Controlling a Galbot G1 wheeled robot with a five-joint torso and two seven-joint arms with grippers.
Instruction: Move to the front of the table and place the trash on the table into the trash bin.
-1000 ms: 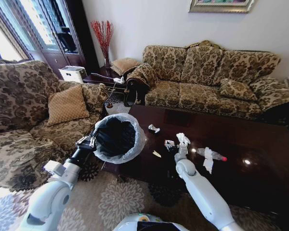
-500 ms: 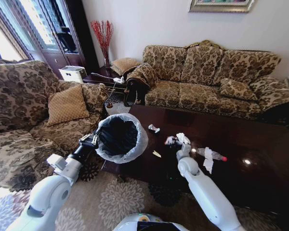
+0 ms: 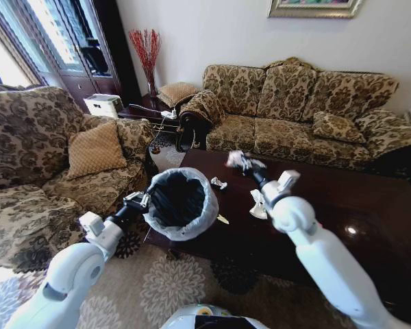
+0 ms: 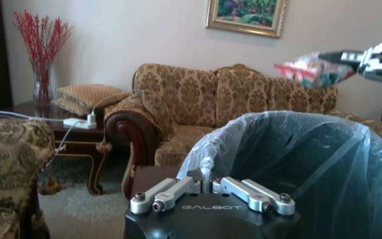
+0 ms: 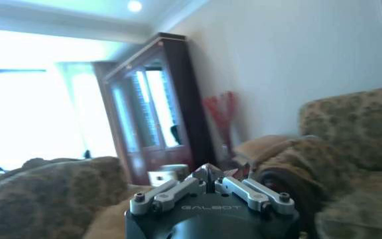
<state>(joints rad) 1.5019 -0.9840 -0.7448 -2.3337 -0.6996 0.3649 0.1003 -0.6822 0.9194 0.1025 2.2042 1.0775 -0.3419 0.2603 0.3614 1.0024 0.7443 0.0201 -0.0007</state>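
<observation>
A small crumpled wrapper (image 3: 235,160), white with red and green print, is pinched in the shut fingers of the right tool (image 3: 241,163), lifted clear above the counter (image 3: 342,205) and just beyond the far right side of the trash bin (image 3: 181,203). In the left wrist view the same wrapper (image 4: 312,69) hangs above the bin's rim (image 4: 297,149), with the right tool (image 4: 370,59) gripping it from the right.

The bin, dark inside with a translucent white bag folded over its rim, sits tilted at the near left corner of the counter. The left tool (image 3: 138,201) is closed on the bin's left rim, its fingers (image 4: 177,191) clamped over the bag's edge.

On the glossy dark counter lie more scraps: a small wrapper (image 3: 219,184) just beyond the bin, a white paper wad (image 3: 257,205) to its right beside the right arm, and a thin yellowish bit (image 3: 222,219) near the bin's right side.
</observation>
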